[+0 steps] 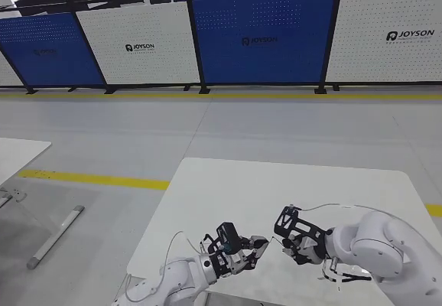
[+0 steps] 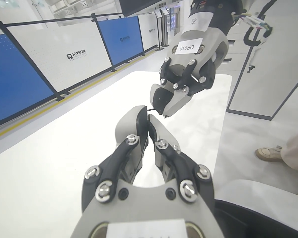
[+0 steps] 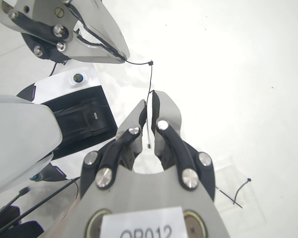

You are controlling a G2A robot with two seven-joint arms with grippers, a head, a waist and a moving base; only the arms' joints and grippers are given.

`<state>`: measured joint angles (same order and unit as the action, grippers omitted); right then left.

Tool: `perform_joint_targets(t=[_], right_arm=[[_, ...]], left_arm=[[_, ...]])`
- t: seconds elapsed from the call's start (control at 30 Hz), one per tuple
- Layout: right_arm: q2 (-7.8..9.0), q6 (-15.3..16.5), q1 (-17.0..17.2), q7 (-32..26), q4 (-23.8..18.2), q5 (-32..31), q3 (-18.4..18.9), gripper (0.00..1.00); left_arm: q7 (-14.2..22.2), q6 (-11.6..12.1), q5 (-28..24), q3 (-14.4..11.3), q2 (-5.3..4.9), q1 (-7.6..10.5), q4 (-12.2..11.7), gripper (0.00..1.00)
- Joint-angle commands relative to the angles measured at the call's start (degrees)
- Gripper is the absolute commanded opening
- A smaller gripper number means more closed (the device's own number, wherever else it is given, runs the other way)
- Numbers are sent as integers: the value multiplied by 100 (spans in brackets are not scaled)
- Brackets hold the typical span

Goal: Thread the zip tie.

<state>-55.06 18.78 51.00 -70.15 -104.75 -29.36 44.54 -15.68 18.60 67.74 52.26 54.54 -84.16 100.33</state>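
Note:
A thin black zip tie (image 3: 150,75) hangs in the air between the two grippers, a little above the white table (image 1: 282,191). Its small square head (image 3: 151,63) sits at the bend. My left gripper (image 3: 124,59) is shut on the short end beside the head. My right gripper (image 3: 149,97) is slightly open around the strap, whose tail runs back between its fingers. In the left wrist view the left gripper (image 2: 148,115) and right gripper (image 2: 164,114) stand tip to tip, with the zip tie (image 2: 152,109) bridging them. In the top view they meet near the table's front edge, left gripper (image 1: 261,245) facing right gripper (image 1: 287,246).
A second black zip tie (image 3: 239,190) lies on a clear plastic sheet (image 3: 228,172) on the table, close to the right arm. Another white table (image 1: 7,153) stands off to the left. Fence panels (image 1: 259,38) line the far side of the floor.

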Motion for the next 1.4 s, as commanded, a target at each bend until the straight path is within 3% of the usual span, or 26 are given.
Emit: perform_joint_targets(t=[0.0,0.1,0.23,0.5,0.53,0.6,0.93,1.07,1.27,1.37], right_arm=[[1,-6,14,6,-4,-2,8,21],[4,-15,34,8,-15,-12,21,23],[15,-21,75,19,-59,-14,63,33],[152,14,478,387,-241,3,564,44],[178,20,556,424,-260,-3,648,53],[223,37,716,532,-297,33,806,100],[241,38,798,648,-309,80,896,100],[263,70,1012,1324,-335,-206,951,100],[438,70,1526,2106,-496,-493,1233,100],[545,70,1733,2401,-513,-644,1261,100]], left_arm=[[-11,-34,32,3,5,-15,-2,0],[-9,-103,83,11,12,-36,-7,0],[21,-309,102,24,28,-93,9,0],[499,-756,-486,234,34,-363,140,0],[596,-726,-598,263,29,-398,173,0],[636,-629,-765,300,24,-435,228,0],[635,-669,-825,303,32,-432,215,0],[525,-854,-1613,370,101,-394,165,0],[473,-890,-2222,499,137,-467,89,0],[728,-680,-2758,521,151,-503,88,0]])
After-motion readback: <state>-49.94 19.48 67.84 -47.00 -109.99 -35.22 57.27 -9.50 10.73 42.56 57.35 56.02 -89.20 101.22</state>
